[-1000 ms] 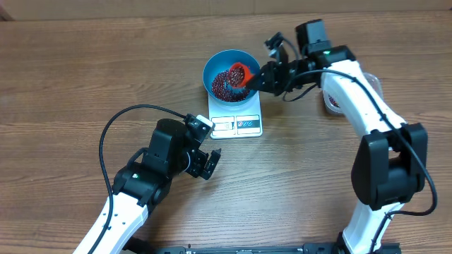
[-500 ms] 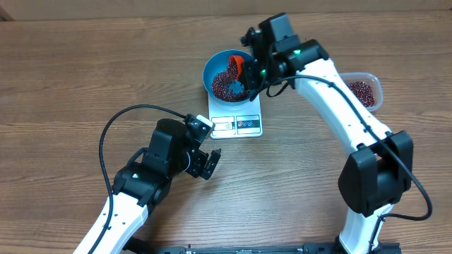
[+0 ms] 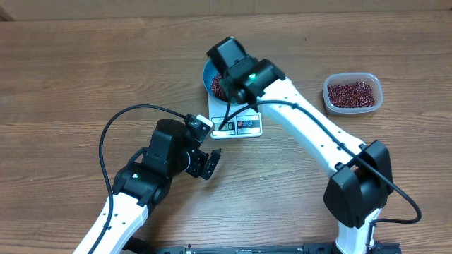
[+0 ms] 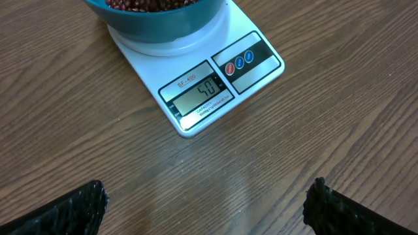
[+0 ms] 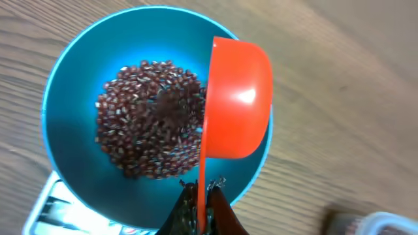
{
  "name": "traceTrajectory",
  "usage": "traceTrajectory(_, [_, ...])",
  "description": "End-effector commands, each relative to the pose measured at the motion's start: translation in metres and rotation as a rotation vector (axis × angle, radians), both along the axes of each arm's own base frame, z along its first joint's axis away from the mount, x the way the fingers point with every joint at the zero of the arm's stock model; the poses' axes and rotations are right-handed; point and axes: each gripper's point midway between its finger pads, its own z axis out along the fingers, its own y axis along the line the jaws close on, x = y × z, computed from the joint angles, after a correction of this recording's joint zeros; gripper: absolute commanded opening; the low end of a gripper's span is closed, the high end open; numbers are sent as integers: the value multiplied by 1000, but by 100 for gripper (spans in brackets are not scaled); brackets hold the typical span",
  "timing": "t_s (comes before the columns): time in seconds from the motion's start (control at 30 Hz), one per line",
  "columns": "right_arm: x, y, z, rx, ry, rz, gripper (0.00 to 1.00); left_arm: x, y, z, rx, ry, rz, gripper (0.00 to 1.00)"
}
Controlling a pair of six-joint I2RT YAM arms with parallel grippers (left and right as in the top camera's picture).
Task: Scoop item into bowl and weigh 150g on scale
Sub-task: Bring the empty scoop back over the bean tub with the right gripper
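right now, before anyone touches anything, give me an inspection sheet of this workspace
surface: wooden table, bare apart from the things below
job's things: blue bowl sits on the white scale, display side towards the left arm; beans piled in the bowl
clutter: clear tub of more beans, far right, apart from the scale
hands: right hand shut on the red scoop, tipped on its side over the bowl; left hand open, empty, above bare table short of the scale
cables: black cable loops off the left arm over the table
surroundings: nothing seen
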Motion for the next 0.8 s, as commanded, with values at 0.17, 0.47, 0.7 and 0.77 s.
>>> traceTrajectory(0.17, [8,-2,31,15,-73,5,4,1,2,-3,2,8,15,100])
traceTrajectory(0.47, [11,-25,71,273,-36,24,4,1,2,-3,2,8,14,100])
traceTrajectory(0.7, [10,-116,104,333,-39,-132,4,1,2,-3,2,8,14,100])
traceTrajectory(0.77, [7,-146,105,323,-27,-199,4,1,2,-3,2,8,15,100])
